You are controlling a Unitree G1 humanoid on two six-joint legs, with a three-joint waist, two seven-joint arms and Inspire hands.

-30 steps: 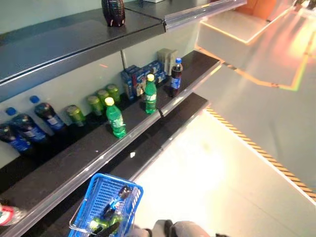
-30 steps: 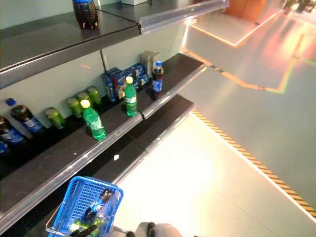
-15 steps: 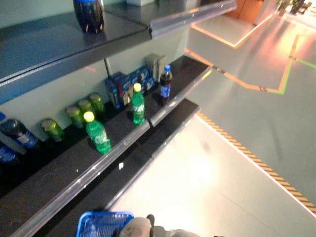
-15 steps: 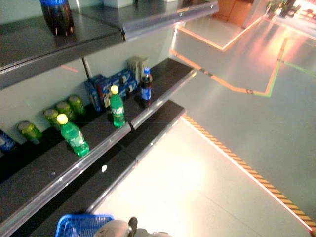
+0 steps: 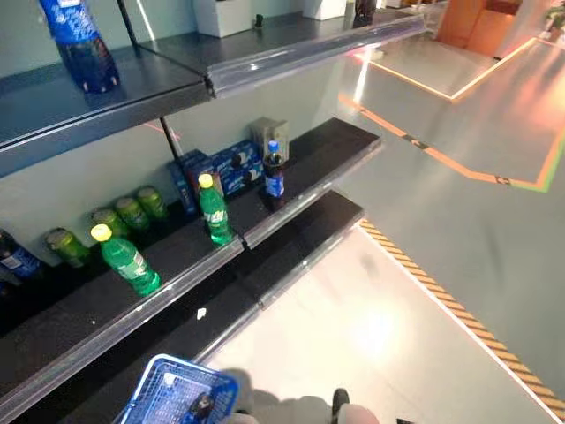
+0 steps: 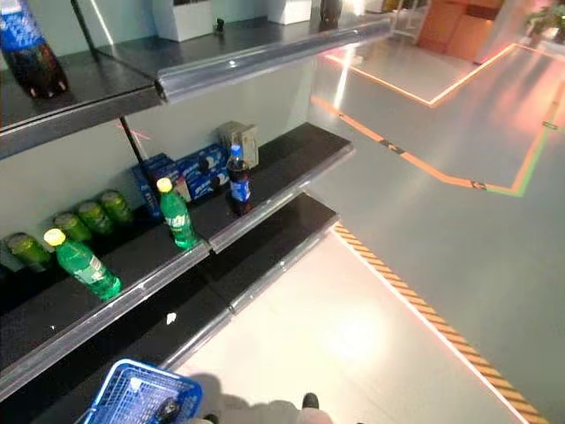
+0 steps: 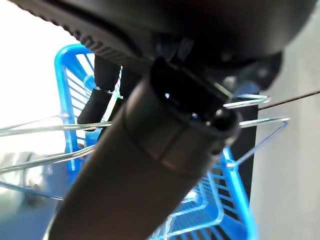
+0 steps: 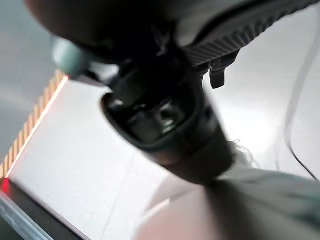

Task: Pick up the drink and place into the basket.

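Observation:
Drinks stand on the middle shelf (image 5: 190, 252): two green bottles (image 5: 213, 209) (image 5: 129, 261) near its front edge and a dark cola bottle (image 5: 274, 173) with a blue label further right. Green cans (image 5: 132, 212) line the back. The blue wire basket (image 5: 177, 395) hangs at the lower left, with something dark lying inside. In the left wrist view my left hand (image 7: 150, 150) has its fingers (image 7: 102, 95) curled over the basket's wire handles (image 7: 50, 127). My right hand (image 8: 165, 120) shows only as a dark bulk over the pale floor, away from the shelves.
Blue boxes (image 5: 216, 168) and a grey carton (image 5: 269, 137) stand behind the bottles. A large cola bottle (image 5: 79, 49) is on the upper shelf. A lower shelf (image 5: 291, 256) juts out below. A yellow-black stripe (image 5: 441, 283) crosses the floor to the right.
The whole picture has shifted, so the camera moved; the shelves now show more upright and the basket sits at the bottom edge. The bottles on the shelf have not moved.

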